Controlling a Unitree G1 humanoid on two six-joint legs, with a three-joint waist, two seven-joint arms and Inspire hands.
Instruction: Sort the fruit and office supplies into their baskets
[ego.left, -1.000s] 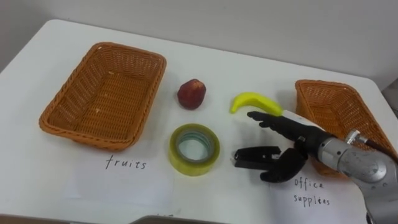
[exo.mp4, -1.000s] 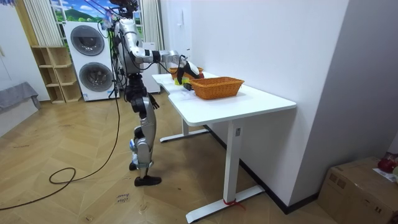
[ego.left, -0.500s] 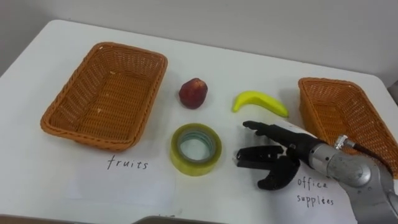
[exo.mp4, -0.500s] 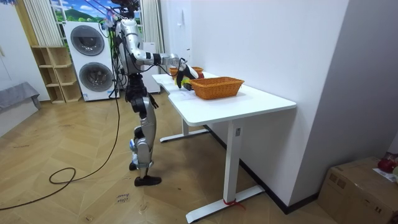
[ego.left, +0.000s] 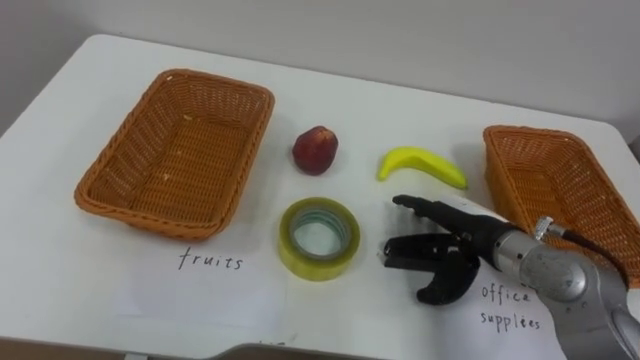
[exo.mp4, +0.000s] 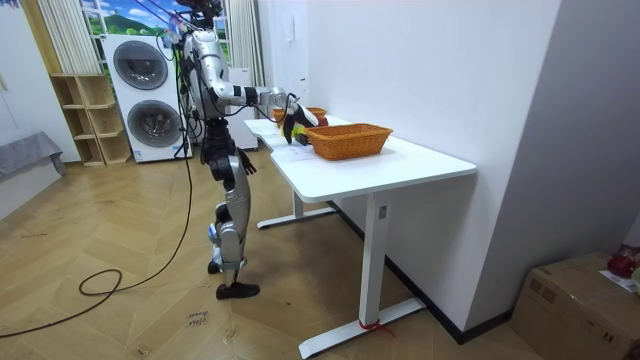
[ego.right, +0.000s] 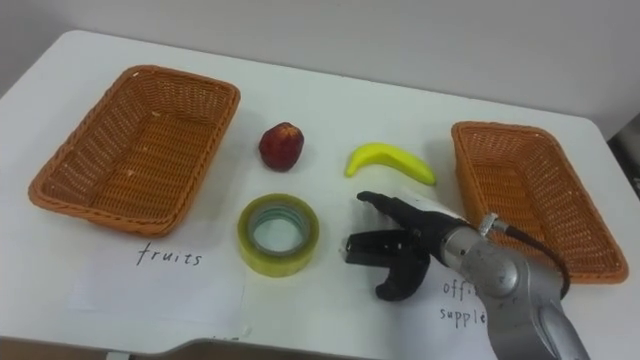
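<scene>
Reaching hand: right hand (ego.left: 445, 262), low over the worktop (ego.left: 90, 270), thumb and fingers spread wide, holding nothing.
Nearest supply: black stapler, between the thumb and fingers.
Other supply: roll of clear tape (ego.left: 319, 237), lying flat with its hole up, near the thumb tip on the robot's left, not touching.
Nearest fruit: banana (ego.left: 421, 166), just beyond the fingertips, long axis running left to right.
Other fruit: red fruit (ego.left: 315, 150), between the banana and the fruit basket (ego.left: 130, 165).
Destinations: both wicker baskets empty; office-supplies basket (ego.left: 545, 195) on the robot's right, beside the forearm.
Judgement: the stapler looks the likelier target; a closing of the hand around it, then a carry rightward.
</scene>
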